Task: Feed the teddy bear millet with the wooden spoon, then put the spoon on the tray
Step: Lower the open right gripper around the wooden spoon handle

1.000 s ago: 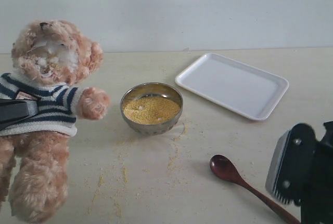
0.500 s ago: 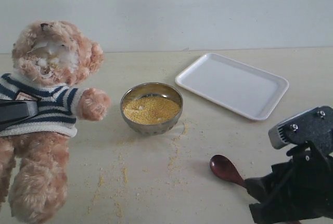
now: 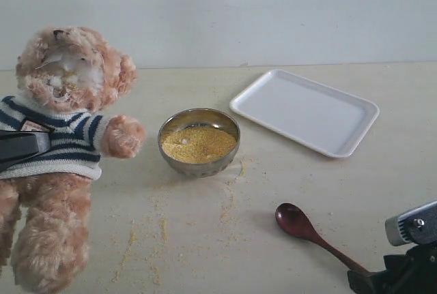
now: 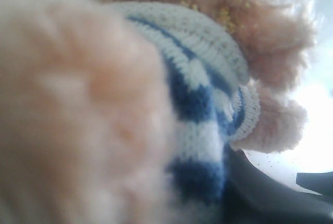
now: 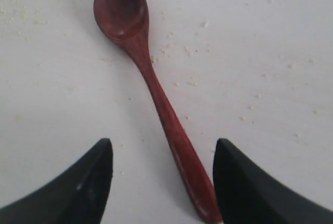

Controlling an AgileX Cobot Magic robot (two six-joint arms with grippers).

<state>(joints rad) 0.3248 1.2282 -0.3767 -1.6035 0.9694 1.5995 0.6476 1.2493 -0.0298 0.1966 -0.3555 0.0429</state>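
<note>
Wooden spoon (image 3: 319, 241): dark reddish-brown, lying flat on the table (image 3: 355, 185), in front of the bowl and tray and apart from both. Its small oval bowl points towards the steel bowl and carries no visible grain.

Right gripper (image 5: 164, 143): spread wide, gripping nothing. The wrist view shows the far end of the spoon handle lying between the two black fingers, nearer to one of them. Whether that finger touches the handle cannot be told.

Steel bowl (image 3: 199, 166): small, round, upright at table centre. Contents: millet (image 3: 198, 142), a yellow layer lying well below the rim.

Loose millet (image 3: 229, 205): specks and thin trails on the table in front of the bowl, some near the spoon. More grains cling to the bear's muzzle and fur.

Tray (image 3: 304, 111): white, rectangular, low rim, set at an angle behind and to the right of the bowl, well apart from the spoon. Its white floor shows from rim to rim.

Teddy bear (image 3: 65, 137): light-brown plush in a navy-and-white striped sweater, upright at the left of the scene, one paw reaching towards the bowl without touching it.

Left gripper (image 3: 20, 147): clamped on the bear's torso. One black finger lies across the sweater front, and fur and knit fill the wrist view.
</note>
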